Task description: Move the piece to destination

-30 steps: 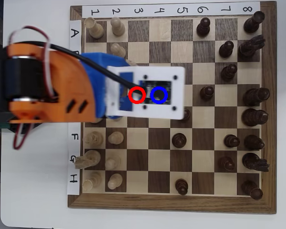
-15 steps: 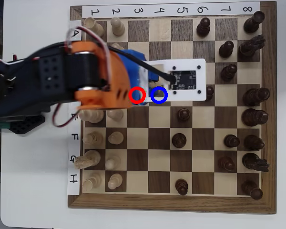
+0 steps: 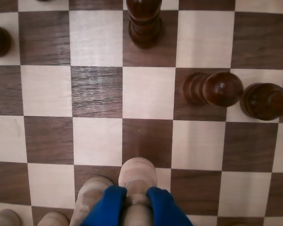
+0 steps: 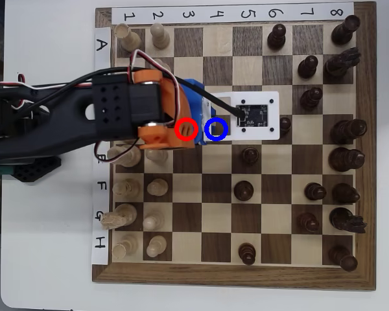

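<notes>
Wrist view: two blue gripper fingertips (image 3: 111, 207) close from either side on the small pale light-wood pawn with a round ball head (image 3: 137, 174), low centre of the frame.
Gripper state: blue two-finger gripper (image 3: 136, 207) nearly closed, pads against the pawn's neck just under the ball; it appears to have hold of it, though I cannot tell whether the base is off the board.
Piece location: near the red-ringed light square (image 4: 187, 129) in the overhead view, hidden there by the orange wrist housing (image 4: 157, 110).
Destination: dark brown square outlined by a blue ring (image 4: 216, 129), the next square to the right in the overhead view, partly under the white camera mount (image 4: 253, 115).
Handling: turned wood, so likely light, rigid and not fragile; the smooth rounded surface looks slippery.
Grip point: the narrow neck below the ball seems best, since the head then cannot slide down through the pads.
Neighbours: another pale wooden pawn (image 3: 92, 197) just beside it on the left; dark brown turned pawns (image 3: 212, 88) well ahead.
Risk: tipping on release if set down tilted.
</notes>
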You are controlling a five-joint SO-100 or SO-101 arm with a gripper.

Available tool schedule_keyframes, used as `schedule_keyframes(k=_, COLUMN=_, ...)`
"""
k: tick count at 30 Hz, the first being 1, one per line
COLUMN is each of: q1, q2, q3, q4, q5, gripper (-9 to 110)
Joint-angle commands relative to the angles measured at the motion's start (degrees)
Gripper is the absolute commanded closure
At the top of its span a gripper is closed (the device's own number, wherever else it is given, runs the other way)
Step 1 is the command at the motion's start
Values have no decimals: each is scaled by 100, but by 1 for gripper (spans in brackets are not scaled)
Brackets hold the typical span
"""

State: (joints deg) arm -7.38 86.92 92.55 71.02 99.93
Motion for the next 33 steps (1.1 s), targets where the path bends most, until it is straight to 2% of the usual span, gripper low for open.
schedule_keyframes(k=1, q1=88, q2=9, q3=114, q4=-870, q5=2786, gripper=101)
schedule_keyframes(k=33, q1=422, q2=-229, q3=519, q4=-1213, q5=2628, gripper=101)
